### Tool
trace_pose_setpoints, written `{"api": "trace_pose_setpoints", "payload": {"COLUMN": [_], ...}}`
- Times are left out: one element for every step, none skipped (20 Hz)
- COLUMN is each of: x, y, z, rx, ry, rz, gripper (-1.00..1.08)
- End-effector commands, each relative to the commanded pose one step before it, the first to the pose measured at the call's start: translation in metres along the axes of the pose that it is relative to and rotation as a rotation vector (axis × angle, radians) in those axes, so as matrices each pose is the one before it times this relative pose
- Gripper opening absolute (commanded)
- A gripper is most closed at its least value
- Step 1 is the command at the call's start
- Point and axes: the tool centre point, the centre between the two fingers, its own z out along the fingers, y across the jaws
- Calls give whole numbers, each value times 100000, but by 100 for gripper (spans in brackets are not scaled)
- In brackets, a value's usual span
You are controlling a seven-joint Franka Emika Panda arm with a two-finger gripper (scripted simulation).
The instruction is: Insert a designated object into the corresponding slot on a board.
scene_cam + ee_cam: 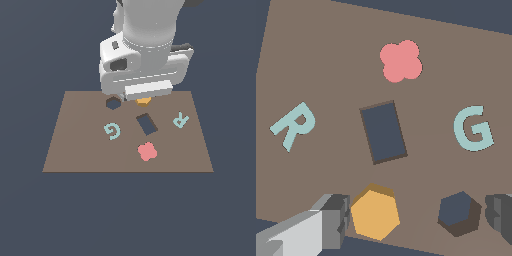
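- Block (375,214), orange, hexagonal: lies on the board (75,150) near the hexagonal hole (457,212), not yet in it.
- Gripper (418,220) spread wide, holding nothing; one finger (331,220) just beside the block, the other past the hole.
- Block likely rigid and light; opposite flat sides offer the best grip.
- Count: one block, two holes, two teal letters, one pink clover piece (400,60).

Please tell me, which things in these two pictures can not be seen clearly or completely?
- Orange block: in the exterior view the arm covers most of it; only a sliver shows.
- Tool: hidden behind the arm's body in the exterior view; in the wrist view the picture edges cut off both fingers.
- Whether the fingers touch the block: cannot tell from either view.
- Board: its far edge sits behind the arm in the exterior view.
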Motion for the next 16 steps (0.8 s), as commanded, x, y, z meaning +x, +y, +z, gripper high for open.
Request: {"api": "trace_pose_setpoints", "payload": {"x": [-1286,-458,-431,-404,-375,-346,-316,-287,-257,-228,-198,-168,-139,-109,-79,-50], "y": [-908,-334,-314,-292,-270,-247,-225,-204,-183,-161,-139,-115,-92,-66,-42,-18], "z": [1638,603,572,542,510,475,436,396,357,318,279,241,204,167,130,94], "rx": [5,-6,-6,-9,-13,-15,-14,-12,-11,-11,-12,-15,-18,-24,-30,-36], "ry": [-57,-4,-4,-4,-5,-6,-5,-5,-4,-4,-4,-5,-6,-8,-10,-12], "rz": [-5447,-2003,-1891,-1777,-1659,-1533,-1403,-1273,-1143,-1012,-884,-753,-625,-493,-364,-236], "gripper": [100,100,100,100,100,100,100,100,100,100,100,100,100,100,100,100]}}
